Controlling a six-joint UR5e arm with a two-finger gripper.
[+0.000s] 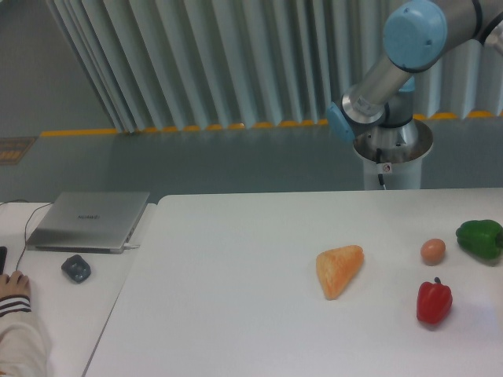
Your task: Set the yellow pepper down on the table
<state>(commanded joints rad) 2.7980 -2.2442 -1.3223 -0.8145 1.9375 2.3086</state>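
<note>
The yellow pepper does not show in this view. The large white table (236,298) fills the lower part of the camera view. The robot arm (393,71) rises from its base behind the table's far right edge and runs out of the frame at the upper right. The gripper is out of view.
On the table's right side lie an orange wedge-shaped bread-like piece (339,270), a red pepper (434,301), a small brown egg-like object (432,250) and a green pepper (480,238). At the left, a smaller desk holds a grey laptop (88,220), a mouse (76,269) and a person's hand (14,284).
</note>
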